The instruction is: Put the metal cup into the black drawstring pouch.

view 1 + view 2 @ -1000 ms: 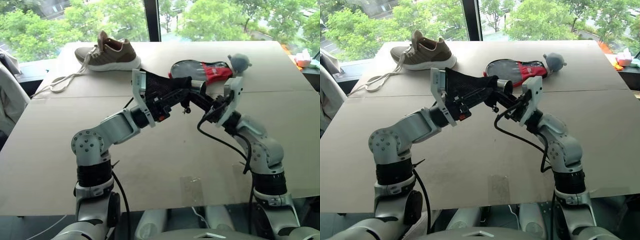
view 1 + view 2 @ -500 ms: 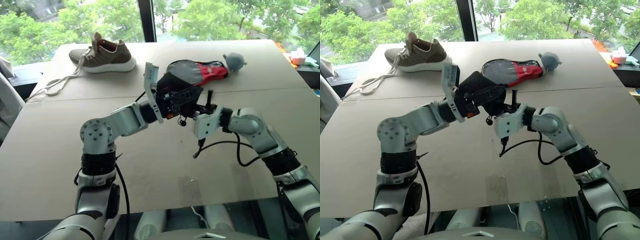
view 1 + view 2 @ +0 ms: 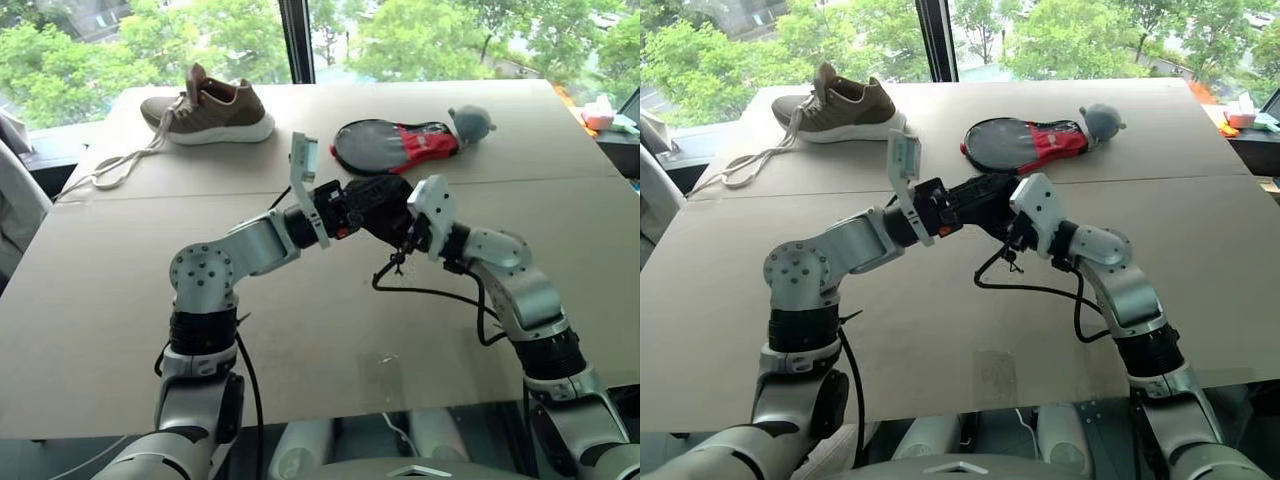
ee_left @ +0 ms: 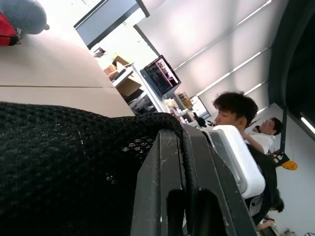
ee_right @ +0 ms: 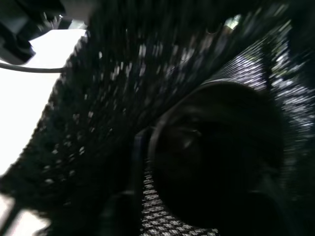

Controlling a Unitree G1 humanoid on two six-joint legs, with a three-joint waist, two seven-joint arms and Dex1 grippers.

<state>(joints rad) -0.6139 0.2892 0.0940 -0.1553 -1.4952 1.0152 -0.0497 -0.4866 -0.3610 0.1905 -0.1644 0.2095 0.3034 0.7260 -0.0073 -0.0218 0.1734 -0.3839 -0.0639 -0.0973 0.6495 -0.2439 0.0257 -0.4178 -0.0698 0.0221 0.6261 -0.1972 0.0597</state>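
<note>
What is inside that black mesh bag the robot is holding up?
Inside the black drawstring pouch, the right wrist view shows a dark, round cup-like shape; its surface is too dark to identify.

- Daylight pours in through the window (image 3: 300,40) ahead of me; the trees outside look bright, close to washed out.
- The table (image 3: 100,300) is evenly lit, with soft, faint shadows under my arms and beside the shoe (image 3: 212,108).
- Both head views are sharp across the whole frame, with little bending at the edges.
- My left wrist view is bright: the ceiling panels glare white, while the pouch (image 4: 64,172) up close stays dark but crisp in its weave.
- My right wrist view is dim and smeared by motion blur; the mesh shows as streaks, and one corner is blown out white.
</note>
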